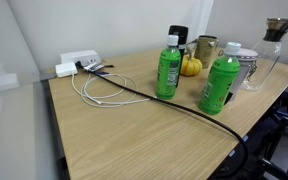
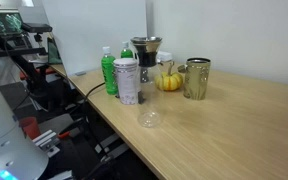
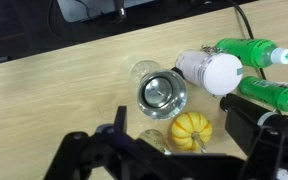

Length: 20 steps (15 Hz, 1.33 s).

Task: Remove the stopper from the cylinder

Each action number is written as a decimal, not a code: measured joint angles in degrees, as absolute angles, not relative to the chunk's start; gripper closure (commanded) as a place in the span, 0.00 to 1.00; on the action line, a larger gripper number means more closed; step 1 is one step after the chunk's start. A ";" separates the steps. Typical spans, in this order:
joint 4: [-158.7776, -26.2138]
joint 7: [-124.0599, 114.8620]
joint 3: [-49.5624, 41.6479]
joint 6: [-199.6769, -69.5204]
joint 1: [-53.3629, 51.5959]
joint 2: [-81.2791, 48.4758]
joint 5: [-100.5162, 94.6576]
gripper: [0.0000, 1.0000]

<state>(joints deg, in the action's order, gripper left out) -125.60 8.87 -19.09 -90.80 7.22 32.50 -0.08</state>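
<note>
The cylinder [image 1: 267, 62] is a tall clear glass carafe at the table's far right. It also shows in front of the other items in an exterior view [image 2: 145, 68]. The dark brown funnel-shaped stopper [image 1: 276, 28] sits in its mouth, as both exterior views show [image 2: 146, 45]. In the wrist view I look straight down on the cylinder [image 3: 165, 114], and the stopper [image 3: 161, 93] looks shiny inside. My gripper [image 3: 179, 118] is open and empty, high above the items, with its dark fingers either side of a small pumpkin. It is out of view in both exterior views.
Two green bottles [image 1: 168, 68] [image 1: 221, 84], a white-lidded can [image 3: 212, 72], a small pumpkin [image 3: 191, 130] and a metal canister [image 2: 196, 78] crowd round the cylinder. Cables [image 1: 104, 90] run across the table.
</note>
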 measured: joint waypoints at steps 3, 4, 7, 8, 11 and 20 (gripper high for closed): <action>-125.60 8.87 -18.84 -90.80 7.35 32.50 -0.08 0.00; -125.63 8.87 -18.59 -90.81 7.36 32.50 -0.08 0.00; -126.21 8.89 -17.49 -91.01 7.35 32.45 -0.16 0.00; -126.56 8.89 -17.08 -91.06 7.35 32.40 -0.22 0.00; -127.77 8.89 -16.21 -91.35 7.35 32.25 -0.29 0.00; -134.28 12.41 -15.40 -98.44 7.31 31.52 -2.17 0.00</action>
<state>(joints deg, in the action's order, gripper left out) -134.28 12.41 -15.40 -98.44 7.31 31.52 -2.17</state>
